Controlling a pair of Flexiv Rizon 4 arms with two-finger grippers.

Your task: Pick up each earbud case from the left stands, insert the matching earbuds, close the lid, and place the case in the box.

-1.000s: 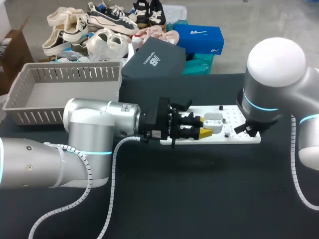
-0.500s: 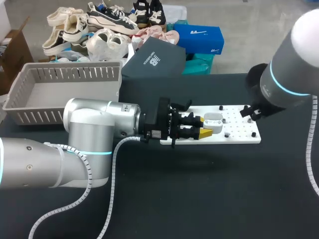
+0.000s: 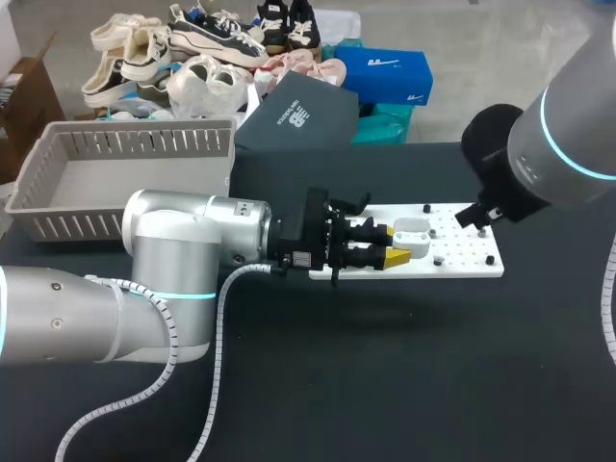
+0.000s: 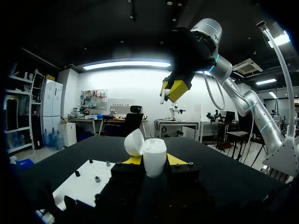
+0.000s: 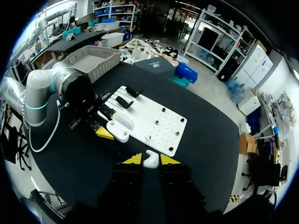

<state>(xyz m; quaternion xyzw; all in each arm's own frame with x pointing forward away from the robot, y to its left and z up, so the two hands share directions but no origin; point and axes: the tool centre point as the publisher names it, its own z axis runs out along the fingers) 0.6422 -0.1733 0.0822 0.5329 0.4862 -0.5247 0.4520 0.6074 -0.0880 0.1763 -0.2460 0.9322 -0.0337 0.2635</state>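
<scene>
A white earbud case (image 4: 155,157) with its lid (image 4: 134,142) swung open stands upright between the yellow tips of my left gripper (image 4: 154,161), which is shut on it. From the head view this case (image 3: 412,231) sits just over the white pegboard plate (image 3: 467,258), with the left gripper (image 3: 397,244) at the plate's left half. My right gripper (image 5: 150,159) hangs high above the table, shut on a small white earbud (image 5: 151,161). The left wrist view shows that right gripper (image 4: 174,89) up above the case, a white earbud (image 4: 162,97) at its tips.
A grey slatted basket (image 3: 58,207) stands at the back left of the black table. The white plate (image 5: 161,122) carries black stands (image 5: 124,101) on its left part and small black pegs on its right part. The left arm (image 3: 183,269) lies across the table's left half.
My right arm has lifted off the plate's right end and drawn up and back to the right. The left arm and the open case have stayed put.
</scene>
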